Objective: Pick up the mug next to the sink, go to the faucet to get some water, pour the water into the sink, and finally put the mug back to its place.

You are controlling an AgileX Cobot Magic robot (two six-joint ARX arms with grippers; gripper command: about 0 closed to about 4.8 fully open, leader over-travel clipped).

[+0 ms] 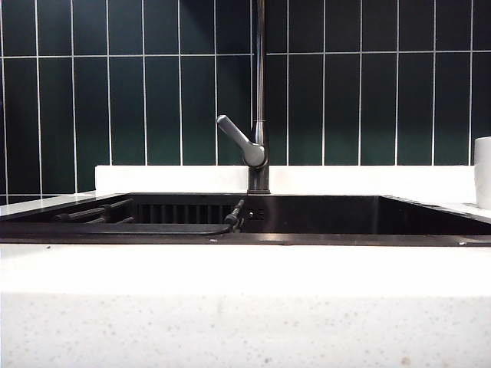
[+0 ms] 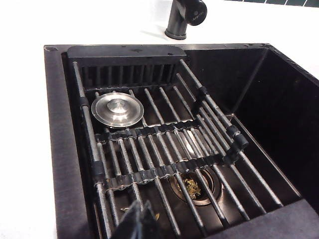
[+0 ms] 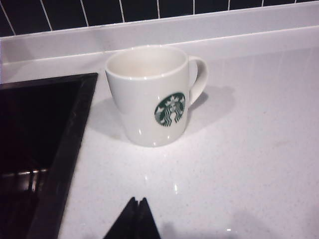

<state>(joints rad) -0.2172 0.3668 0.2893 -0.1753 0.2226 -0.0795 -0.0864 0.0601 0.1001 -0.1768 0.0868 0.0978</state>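
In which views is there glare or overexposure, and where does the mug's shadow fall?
Exterior view: the white counter front is blown out in a bright band. Left wrist view: the counter beside the sink is washed out to pure white. Right wrist view: small highlights on the mug; its soft shadow falls on its handle side.

The faucet (image 1: 260,92) rises behind the sink (image 1: 307,239); the mug (image 1: 482,172) stands far right.

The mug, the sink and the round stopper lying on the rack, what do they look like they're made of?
The mug: probably glazed ceramic, white and glossy with small highlights. The sink: matte black walls, likely coated metal or composite; I cannot tell which. The stopper: brushed metal, silvery with a ringed sheen, probably stainless steel.
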